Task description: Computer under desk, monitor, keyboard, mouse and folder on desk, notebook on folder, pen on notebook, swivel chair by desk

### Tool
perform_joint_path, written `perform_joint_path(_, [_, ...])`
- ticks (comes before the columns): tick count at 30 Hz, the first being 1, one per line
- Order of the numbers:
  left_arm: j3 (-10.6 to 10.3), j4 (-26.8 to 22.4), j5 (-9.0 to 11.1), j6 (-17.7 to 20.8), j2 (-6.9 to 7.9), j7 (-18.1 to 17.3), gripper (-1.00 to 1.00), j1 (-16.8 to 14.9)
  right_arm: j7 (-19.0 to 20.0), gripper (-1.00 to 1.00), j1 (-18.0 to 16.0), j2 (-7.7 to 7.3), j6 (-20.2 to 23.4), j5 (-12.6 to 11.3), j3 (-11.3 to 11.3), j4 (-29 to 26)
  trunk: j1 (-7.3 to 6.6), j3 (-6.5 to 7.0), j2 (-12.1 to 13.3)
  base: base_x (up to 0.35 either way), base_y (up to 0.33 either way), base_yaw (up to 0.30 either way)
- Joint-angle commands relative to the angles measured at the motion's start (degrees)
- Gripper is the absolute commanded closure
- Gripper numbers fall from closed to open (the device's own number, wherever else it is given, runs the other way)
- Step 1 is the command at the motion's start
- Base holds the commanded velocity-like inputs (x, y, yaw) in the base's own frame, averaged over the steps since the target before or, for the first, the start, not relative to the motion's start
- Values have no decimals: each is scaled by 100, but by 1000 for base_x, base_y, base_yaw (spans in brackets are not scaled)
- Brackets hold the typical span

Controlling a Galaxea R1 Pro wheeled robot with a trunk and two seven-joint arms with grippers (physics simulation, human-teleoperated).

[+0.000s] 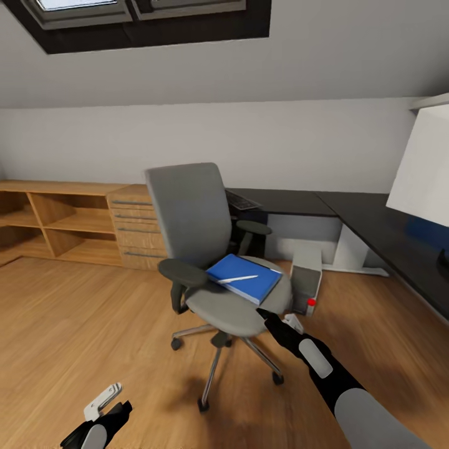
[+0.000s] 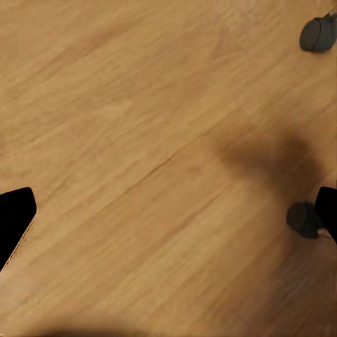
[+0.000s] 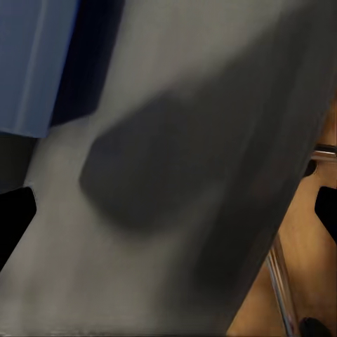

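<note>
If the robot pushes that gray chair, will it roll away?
Probably yes: the swivel chair stands on small casters on smooth wood floor. The pen lying loose on the blue folder might slide or roll off.

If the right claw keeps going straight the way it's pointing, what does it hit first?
Most likely the grey seat of the swivel chair, which lies dead ahead of the right claw; the blue folder sits off to one side. Depth is hard to judge.

The head view looks forward and down over the swivel chair (image 1: 215, 249) from a little way off. The right wrist view sits close above its seat; the left wrist view faces the wooden floor (image 2: 126, 140), sharing the chair's casters (image 2: 303, 219).
</note>
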Motion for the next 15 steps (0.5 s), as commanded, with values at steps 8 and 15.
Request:
perform_joint_path(8, [5,-7,51,16,-3,36,-100,-4,9,-100,-1,-5,7,-45,19,-6,-1,-5,-3,0,0,178])
perform_joint_path(15, [-1,-7,31,14,-10,43,-100,-4,-19,-100,5,-19,-79,-42,-56,42,-1,-5,-3,0,0,25])
